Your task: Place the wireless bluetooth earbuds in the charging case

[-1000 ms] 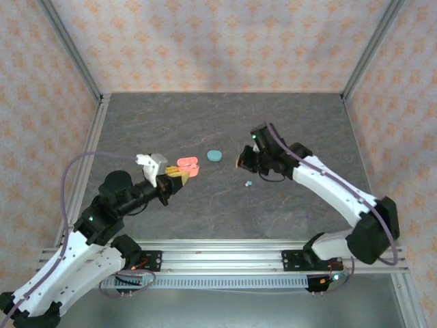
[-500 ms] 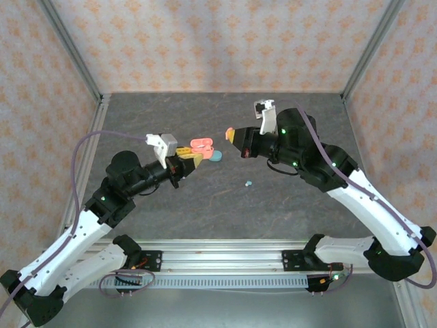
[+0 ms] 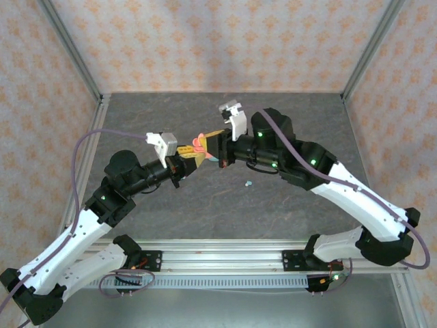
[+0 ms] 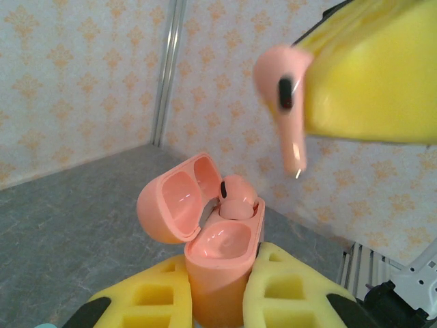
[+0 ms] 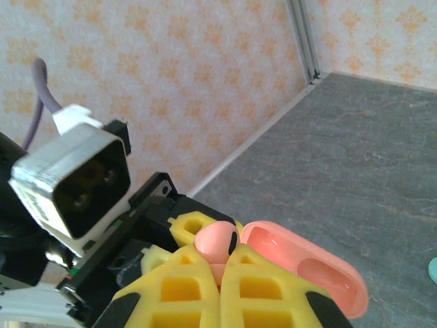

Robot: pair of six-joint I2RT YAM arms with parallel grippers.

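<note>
While the left claw (image 4: 220, 304) clamps the open pink case (image 4: 210, 272), one pink earbud (image 4: 237, 197) seated inside, the right claw (image 5: 222, 270) pinches a second pink earbud (image 4: 285, 102) just above it. Next, its stem likely needs lining up with the empty socket (image 4: 220, 240), then lowering straight.

Grey marbled tabletop (image 3: 205, 212); orange-patterned walls (image 3: 218, 41); aluminium corner posts (image 3: 70, 48).
</note>
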